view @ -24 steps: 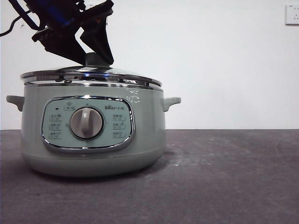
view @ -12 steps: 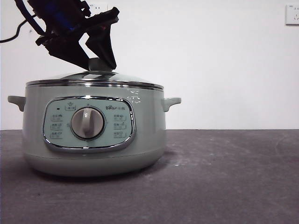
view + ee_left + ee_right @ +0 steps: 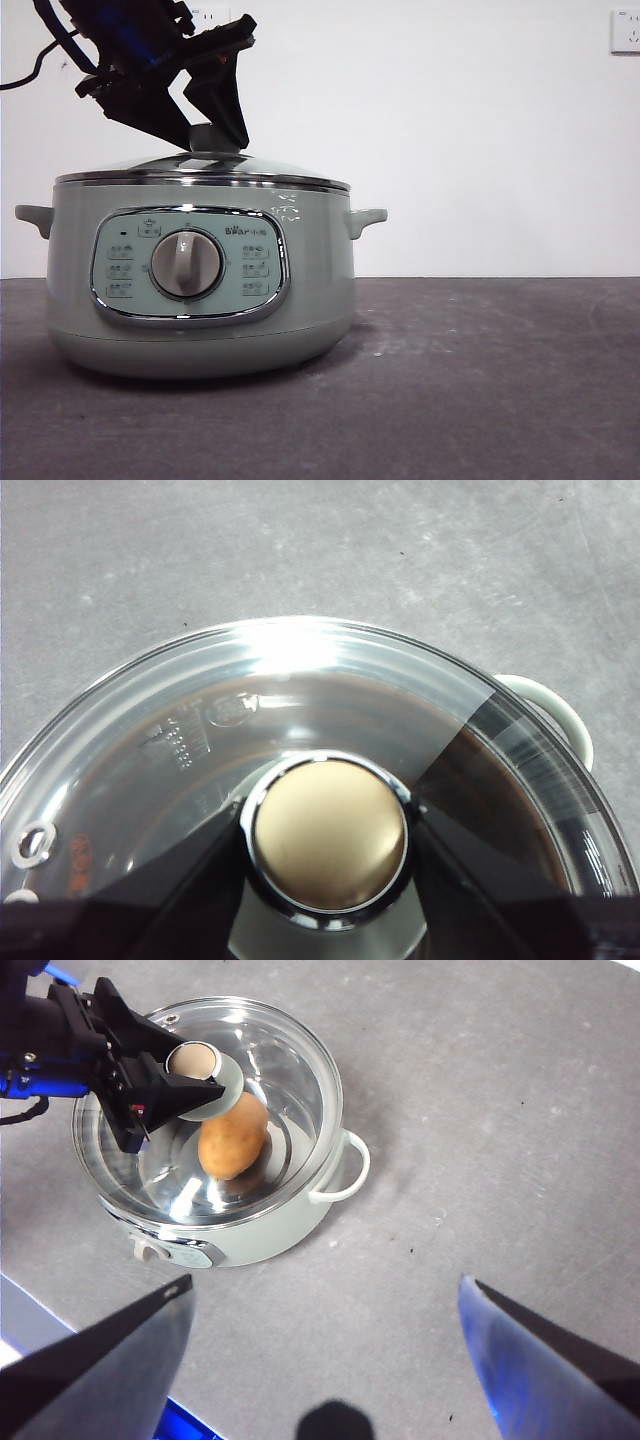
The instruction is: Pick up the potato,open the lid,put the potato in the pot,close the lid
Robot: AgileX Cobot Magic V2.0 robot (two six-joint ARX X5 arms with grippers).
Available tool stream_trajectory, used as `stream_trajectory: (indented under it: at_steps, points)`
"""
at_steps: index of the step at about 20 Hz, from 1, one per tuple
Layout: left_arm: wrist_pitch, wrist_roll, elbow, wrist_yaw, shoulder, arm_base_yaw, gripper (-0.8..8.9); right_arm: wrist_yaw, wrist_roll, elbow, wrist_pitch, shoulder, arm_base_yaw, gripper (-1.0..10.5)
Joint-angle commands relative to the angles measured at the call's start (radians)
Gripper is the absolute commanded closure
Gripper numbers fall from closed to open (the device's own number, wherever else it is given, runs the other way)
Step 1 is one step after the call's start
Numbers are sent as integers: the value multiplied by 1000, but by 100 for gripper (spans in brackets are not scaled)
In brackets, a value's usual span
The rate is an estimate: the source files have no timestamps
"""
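Note:
The pale green pot (image 3: 310,270) stands on the left of the dark table, its dial facing the front view. The glass lid (image 3: 200,168) sits level on its rim. My left gripper (image 3: 212,140) comes in from the upper left, its jaws half open on either side of the lid's knob (image 3: 328,832). In the right wrist view the potato (image 3: 233,1137) lies inside the pot (image 3: 270,1235), seen through the lid (image 3: 290,1070). My right gripper (image 3: 325,1285) is open and empty, high above the table, away from the pot.
The pot's side handles (image 3: 365,220) stick out left and right. The grey table (image 3: 480,380) stretches to the right of the pot. A white wall with a socket (image 3: 625,30) stands behind.
One second ago the lid hung slightly tilted just above the rim; it has since come down flat onto the pot. The left gripper went down slightly. Nothing has moved in the last half second.

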Motion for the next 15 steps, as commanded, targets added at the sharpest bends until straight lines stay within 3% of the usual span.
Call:
stream_trajectory:
  at_steps: [1, 6, 11, 13, 15]
  points:
    - [-5, -10, -16, -25, 16, 3, 400, 3, 17, 0, 2, -3, 1, 510]
    - [6, -10, -16, -25, -38, 3, 400, 5, 16, -1, 3, -3, 1, 510]
    - [-41, -9, -16, -8, -220, -8, 406, 83, 16, -44, 39, -31, 1, 512]
    - [-74, -9, -16, 5, -314, -17, 413, 82, 16, -123, 106, -77, 1, 614]
    - [-114, -9, -16, 3, -400, -32, 517, 83, 16, -228, 186, -137, 1, 783]
